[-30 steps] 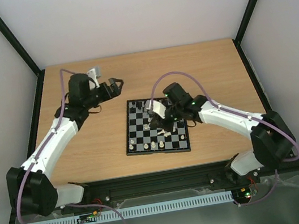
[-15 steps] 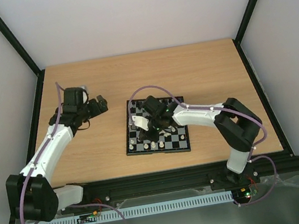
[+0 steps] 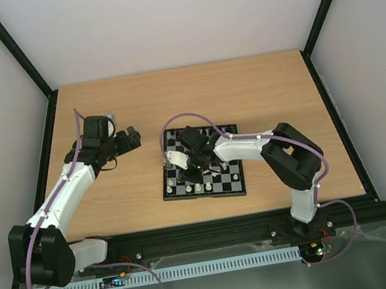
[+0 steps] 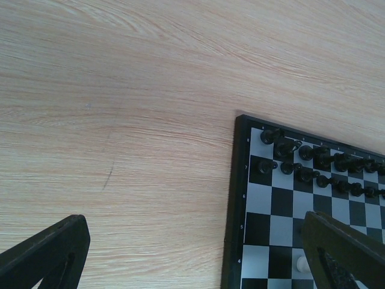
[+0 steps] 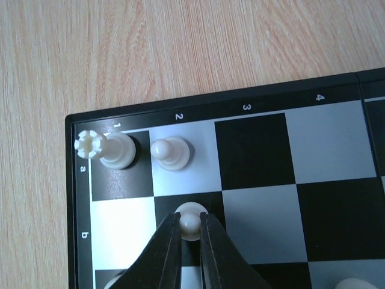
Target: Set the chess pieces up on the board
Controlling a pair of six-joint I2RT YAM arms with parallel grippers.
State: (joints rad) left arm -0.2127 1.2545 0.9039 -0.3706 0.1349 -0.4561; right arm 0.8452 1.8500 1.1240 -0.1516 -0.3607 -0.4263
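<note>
The board [image 3: 238, 181] lies at the table's centre, black pieces [image 4: 313, 162] in its far rows and white pieces [image 3: 198, 186] in its near row. In the right wrist view my right gripper [image 5: 190, 221] is shut on a white pawn [image 5: 190, 225] that stands on a black square in the board's [image 5: 180, 106] near-left corner. A white rook [image 5: 112, 149] and another white pawn [image 5: 171, 153] stand just beyond it. In the top view the right gripper [image 3: 184, 172] is low over that corner. My left gripper [image 3: 132, 136] is open and empty over bare wood, left of the board [image 4: 236, 198].
The wooden table [image 3: 112, 195] is framed by black rails [image 3: 53, 149] at both sides. The right arm's elbow [image 3: 294, 153] folds over the table right of the board. One white piece [image 4: 302, 263] shows beside the left gripper's right finger [image 4: 343, 250].
The right arm has swung left across the board and come down at its near-left corner, shut on the white pawn. The left gripper has drawn back left, away from the board.
</note>
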